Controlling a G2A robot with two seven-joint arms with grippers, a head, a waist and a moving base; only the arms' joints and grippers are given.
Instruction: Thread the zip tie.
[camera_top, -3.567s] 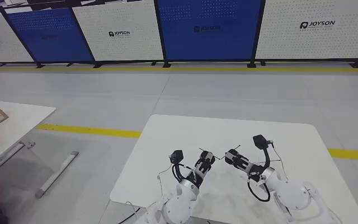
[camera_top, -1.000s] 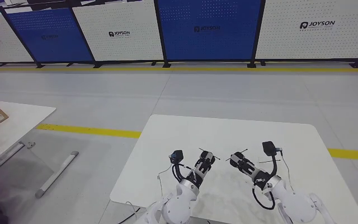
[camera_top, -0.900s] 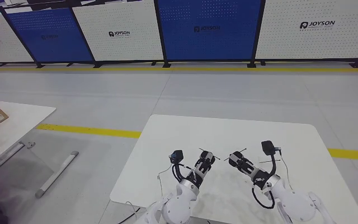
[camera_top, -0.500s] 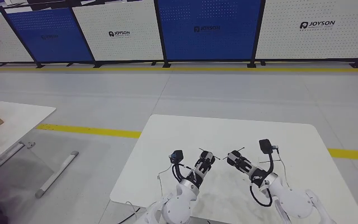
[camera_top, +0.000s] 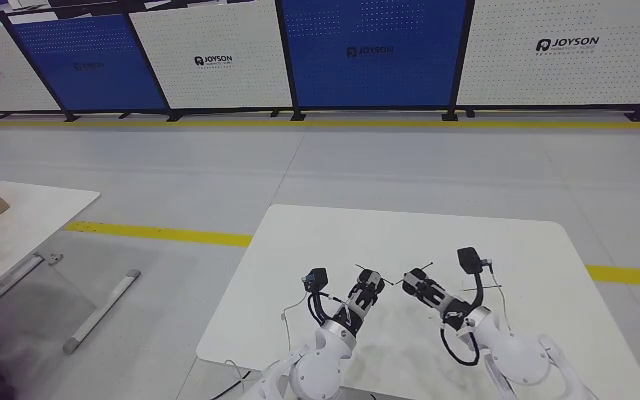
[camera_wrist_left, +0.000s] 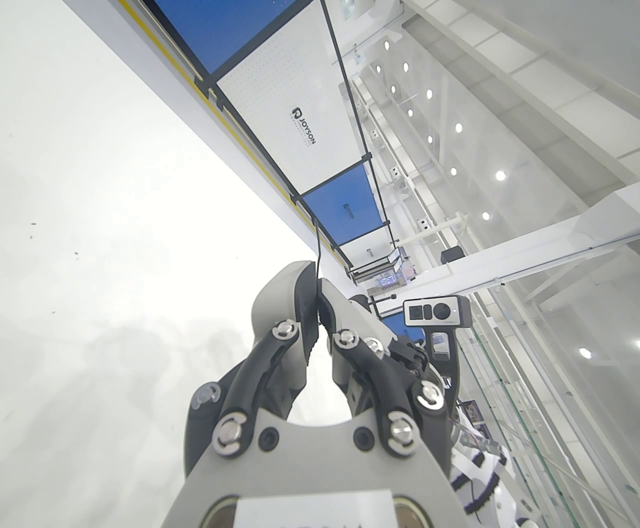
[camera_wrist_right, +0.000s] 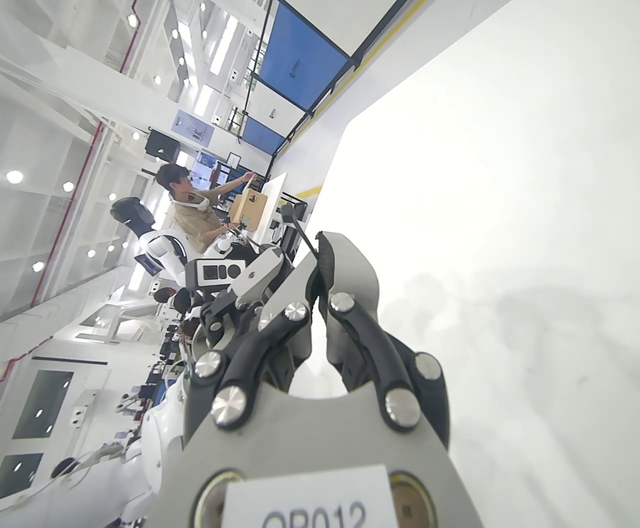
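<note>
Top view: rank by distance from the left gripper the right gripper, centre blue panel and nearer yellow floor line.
1. Right gripper, beside the left gripper, over the table.
2. Nearer yellow floor line, past the table.
3. Centre blue panel, far back.

Over the middle of the table, the left gripper and right gripper face each other, each apparently clamped on its own zip tie.

zip ties: black. table: plain white. panels beyond the table: alternating blue and white, finely dotted. floor stripe beside the table: yellow.
</note>
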